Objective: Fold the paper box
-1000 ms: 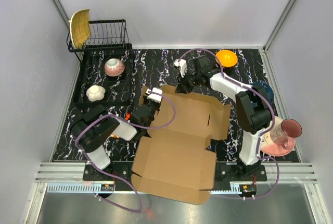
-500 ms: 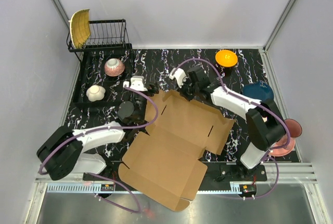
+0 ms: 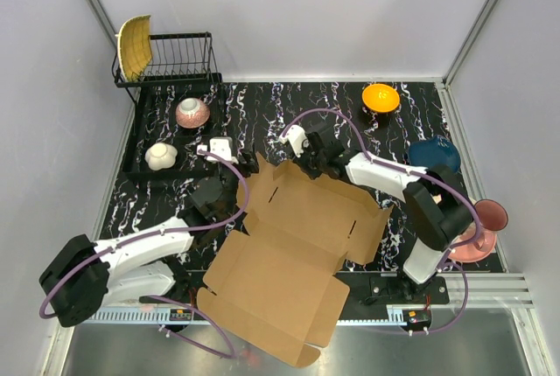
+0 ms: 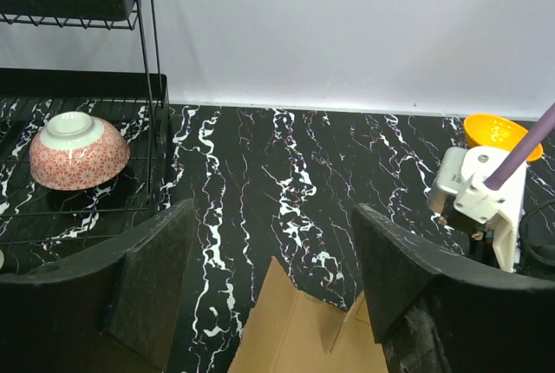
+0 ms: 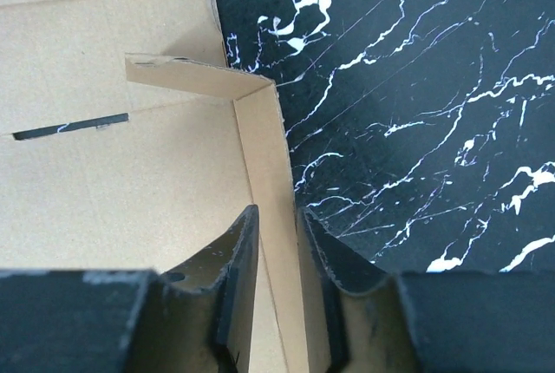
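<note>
The paper box [image 3: 293,254] lies unfolded and flat in the middle of the table, a big brown cardboard sheet with flaps and creases. My left gripper [image 3: 248,166] hovers at its far left corner, jaws wide open and empty. In the left wrist view that corner of the box [image 4: 295,338] shows below and between the fingers [image 4: 152,286] of the left gripper [image 4: 273,217]. My right gripper [image 3: 308,166] is at the box's far edge. In the right wrist view the right gripper [image 5: 277,211] straddles a raised side flap [image 5: 260,156], its jaws a narrow gap apart.
A black dish rack [image 3: 179,52] with a yellow plate [image 3: 134,44] stands at the back left. In front of it, a tray [image 3: 140,162] holds a pink bowl [image 3: 192,112] and a white bowl [image 3: 161,156]. An orange bowl [image 3: 381,96], a blue bowl [image 3: 435,153] and a pink jug [image 3: 486,219] stand on the right.
My left gripper let go of the box's left edge, opened and moved to its far left corner. The box slid and turned toward the left. My right gripper moved a little, closed, then loosened.
</note>
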`<move>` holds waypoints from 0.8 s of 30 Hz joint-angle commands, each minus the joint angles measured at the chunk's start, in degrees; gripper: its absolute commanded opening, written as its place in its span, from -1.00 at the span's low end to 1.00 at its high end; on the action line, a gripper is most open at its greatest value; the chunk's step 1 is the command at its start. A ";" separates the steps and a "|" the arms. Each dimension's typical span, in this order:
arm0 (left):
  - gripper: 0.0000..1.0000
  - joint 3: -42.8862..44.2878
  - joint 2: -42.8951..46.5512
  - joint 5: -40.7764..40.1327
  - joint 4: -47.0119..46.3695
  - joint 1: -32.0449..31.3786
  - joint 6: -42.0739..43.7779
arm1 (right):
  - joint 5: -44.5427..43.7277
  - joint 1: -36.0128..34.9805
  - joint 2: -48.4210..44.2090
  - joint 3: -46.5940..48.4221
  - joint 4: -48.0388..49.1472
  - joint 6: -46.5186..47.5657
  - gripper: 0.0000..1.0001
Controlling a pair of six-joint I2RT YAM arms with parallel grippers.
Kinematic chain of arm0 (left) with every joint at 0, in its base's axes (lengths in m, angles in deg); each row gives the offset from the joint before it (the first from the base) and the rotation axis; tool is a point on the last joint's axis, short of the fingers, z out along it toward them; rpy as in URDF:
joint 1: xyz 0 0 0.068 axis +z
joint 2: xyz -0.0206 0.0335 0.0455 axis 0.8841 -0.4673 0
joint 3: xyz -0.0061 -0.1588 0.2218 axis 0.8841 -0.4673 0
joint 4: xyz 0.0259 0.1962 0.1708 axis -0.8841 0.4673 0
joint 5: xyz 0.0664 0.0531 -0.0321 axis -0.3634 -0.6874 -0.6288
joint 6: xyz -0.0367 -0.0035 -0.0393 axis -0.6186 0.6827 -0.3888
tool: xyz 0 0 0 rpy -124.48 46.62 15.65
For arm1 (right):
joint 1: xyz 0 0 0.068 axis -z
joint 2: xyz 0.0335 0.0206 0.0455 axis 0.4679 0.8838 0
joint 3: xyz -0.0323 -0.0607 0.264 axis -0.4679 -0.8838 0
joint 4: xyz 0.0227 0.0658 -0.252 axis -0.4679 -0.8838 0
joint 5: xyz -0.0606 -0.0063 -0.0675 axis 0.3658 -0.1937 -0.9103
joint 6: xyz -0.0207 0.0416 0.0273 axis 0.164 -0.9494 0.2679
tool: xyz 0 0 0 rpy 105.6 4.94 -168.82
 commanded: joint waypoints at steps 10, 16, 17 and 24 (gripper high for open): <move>0.33 2.63 5.42 3.85 22.03 -3.49 -19.07 | 1.72 -1.07 0.93 0.19 0.32 -2.03 -0.27; 0.17 0.35 2.88 9.21 28.38 -7.09 -34.46 | -0.12 -1.95 2.16 -0.34 -0.64 -3.87 -0.30; 0.15 -0.18 2.26 9.65 28.81 -7.45 -36.56 | -0.12 -2.21 2.16 -0.51 -0.73 -4.40 -0.31; 0.09 -0.27 -3.71 12.11 30.13 -8.33 -40.09 | -0.65 -2.47 1.89 -1.84 -2.49 -9.58 -0.21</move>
